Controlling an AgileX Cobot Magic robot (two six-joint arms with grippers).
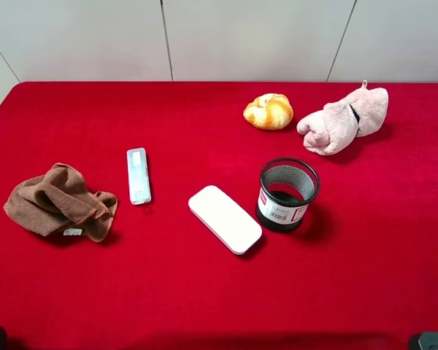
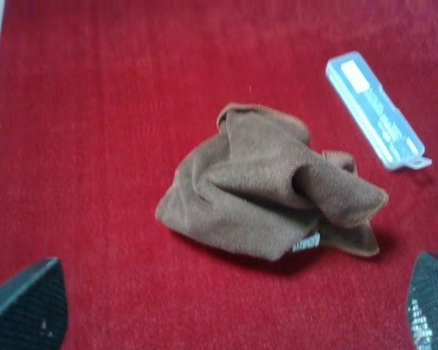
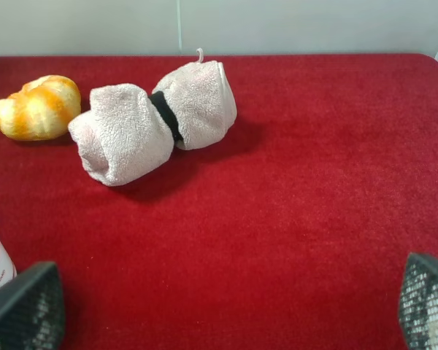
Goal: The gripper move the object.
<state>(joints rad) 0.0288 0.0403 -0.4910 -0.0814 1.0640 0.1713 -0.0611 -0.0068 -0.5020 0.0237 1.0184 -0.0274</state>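
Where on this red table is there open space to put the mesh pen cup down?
Bare cloth runs along the near edge of the table, right of the mesh pen cup, and between the brown cloth and the croissant. It is tight between the cup and the white case.

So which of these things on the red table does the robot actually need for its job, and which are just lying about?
Part of the job:
- black mesh pen cup, standing upright
- right gripper, the nearer one, open with nothing held

Just lying about:
- white oblong case
- clear plastic box
- brown cloth
- croissant-shaped toy
- rolled pink towel
- left gripper, open above the cloth
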